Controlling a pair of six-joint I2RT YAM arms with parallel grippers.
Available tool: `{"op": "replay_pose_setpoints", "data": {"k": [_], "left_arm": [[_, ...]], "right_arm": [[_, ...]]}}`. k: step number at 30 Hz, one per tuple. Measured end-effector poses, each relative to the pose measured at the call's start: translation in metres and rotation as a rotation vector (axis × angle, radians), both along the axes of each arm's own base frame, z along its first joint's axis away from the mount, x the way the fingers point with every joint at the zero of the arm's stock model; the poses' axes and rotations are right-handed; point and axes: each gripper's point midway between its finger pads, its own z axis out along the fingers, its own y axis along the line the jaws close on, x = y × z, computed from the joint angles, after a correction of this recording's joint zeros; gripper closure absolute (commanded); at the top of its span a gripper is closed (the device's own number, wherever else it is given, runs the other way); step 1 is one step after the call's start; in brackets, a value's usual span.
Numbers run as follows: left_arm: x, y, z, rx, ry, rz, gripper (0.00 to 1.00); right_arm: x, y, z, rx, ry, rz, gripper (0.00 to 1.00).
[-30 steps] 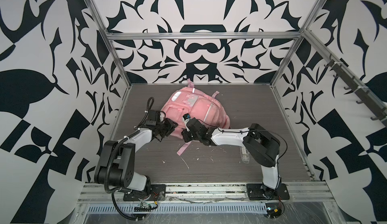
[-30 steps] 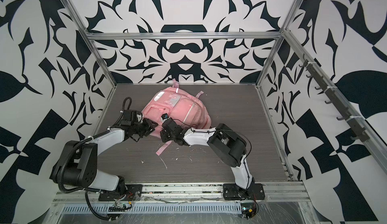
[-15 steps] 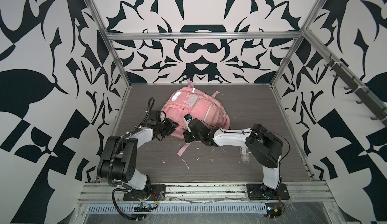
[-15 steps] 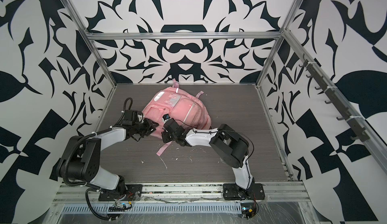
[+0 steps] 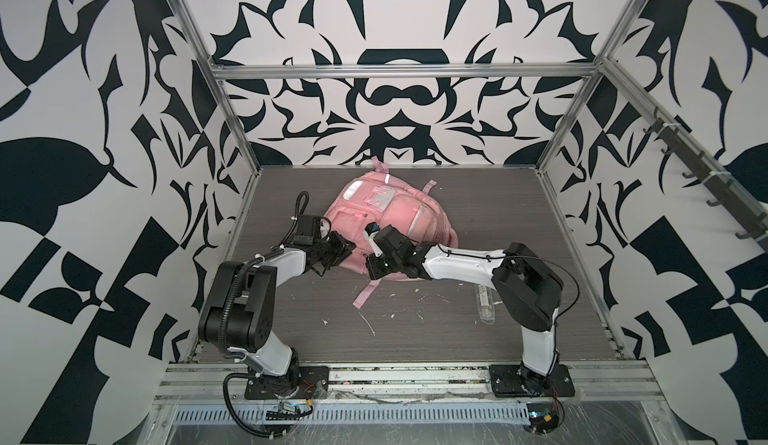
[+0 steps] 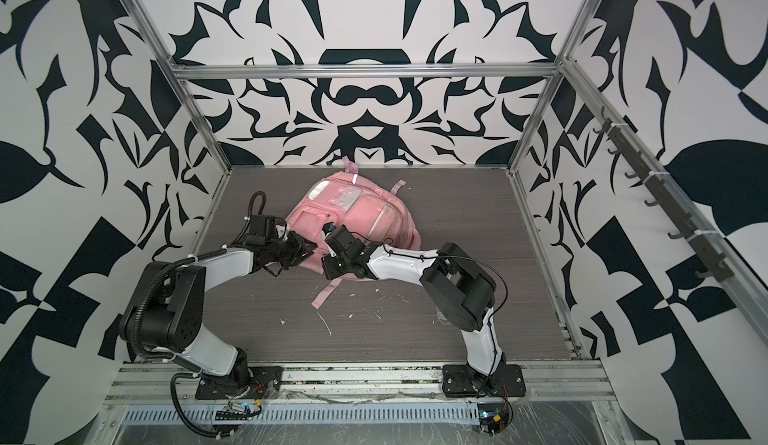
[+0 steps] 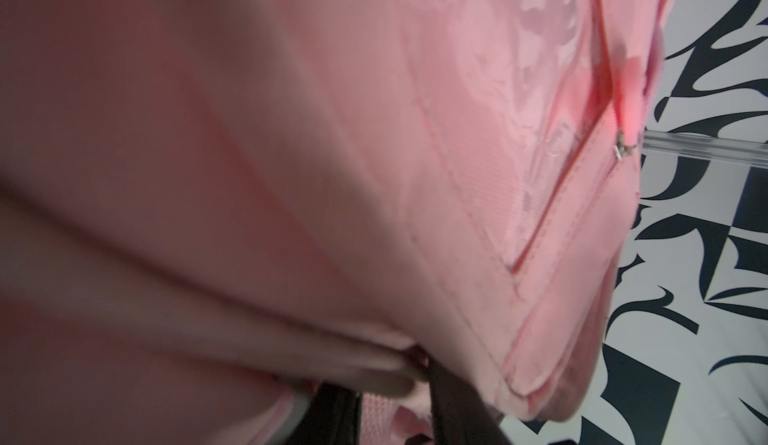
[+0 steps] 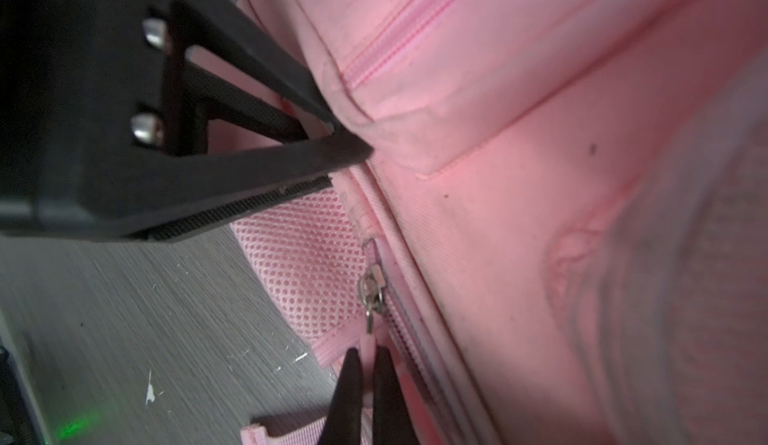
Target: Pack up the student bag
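Currently: student bag [image 5: 395, 218] flat on the counter [image 5: 519, 222], with both arms at its near edge.

Counter: grey wood grain. In both top views the bag lies front-up in the rear-middle area, top handle toward the back wall. Strap [image 5: 363, 296]: one loose pink length trails from the bag's near edge toward the front of the counter. Left fingers [image 8: 270, 160]: set against the corner of a zipped front pocket at the bag's near-left edge; whether they are clenched on fabric cannot be told. Right fingers [image 8: 351, 397]: clenched on the pink zip pull [image 8: 368, 341], just beside the mesh side pocket [image 8: 299, 264]. White scraps [image 5: 368, 323]: scattered on the counter in front of the strap.
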Motion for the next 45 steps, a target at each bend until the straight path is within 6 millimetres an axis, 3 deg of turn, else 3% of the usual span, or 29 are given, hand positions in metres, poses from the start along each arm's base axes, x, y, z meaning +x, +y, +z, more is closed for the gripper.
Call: {"op": "replay_pose_setpoints", "data": {"k": [4,8,11,18,22,27,32,36,42,45], "left_arm": [[0.004,-0.001,0.003,-0.015,0.002,0.008,0.95],[0.004,0.001,0.003,-0.016,0.006,0.01,0.98],[0.004,0.003,0.005,-0.021,0.008,0.014,0.99],[0.008,0.016,0.008,-0.017,-0.006,0.045,0.99],[0.01,0.02,0.008,-0.015,-0.009,0.05,0.99],[0.01,0.02,0.008,-0.016,-0.008,0.05,0.97],[0.015,0.022,0.013,-0.004,-0.009,0.061,0.9],[0.034,0.025,0.022,0.017,-0.024,0.081,0.78],[0.082,0.018,0.023,0.016,-0.04,0.068,0.59],[0.09,0.015,0.022,0.015,-0.047,0.053,0.47]], "right_arm": [[-0.005,-0.007,-0.006,-0.037,0.021,0.016,1.0],[-0.013,-0.018,-0.002,-0.063,0.024,0.031,1.0],[-0.023,-0.038,0.007,-0.079,0.027,0.037,1.0],[-0.046,-0.107,0.006,-0.122,0.089,0.002,1.0],[-0.041,-0.142,0.007,-0.127,0.103,-0.061,1.0],[-0.033,-0.163,0.013,-0.142,0.084,-0.115,1.0],[-0.038,-0.155,0.005,-0.201,0.079,-0.087,1.0],[-0.042,-0.138,0.001,-0.226,0.08,-0.05,1.0],[-0.045,-0.093,0.008,-0.204,0.062,0.023,1.0],[-0.045,-0.061,0.01,-0.187,0.063,0.065,1.0]]}}
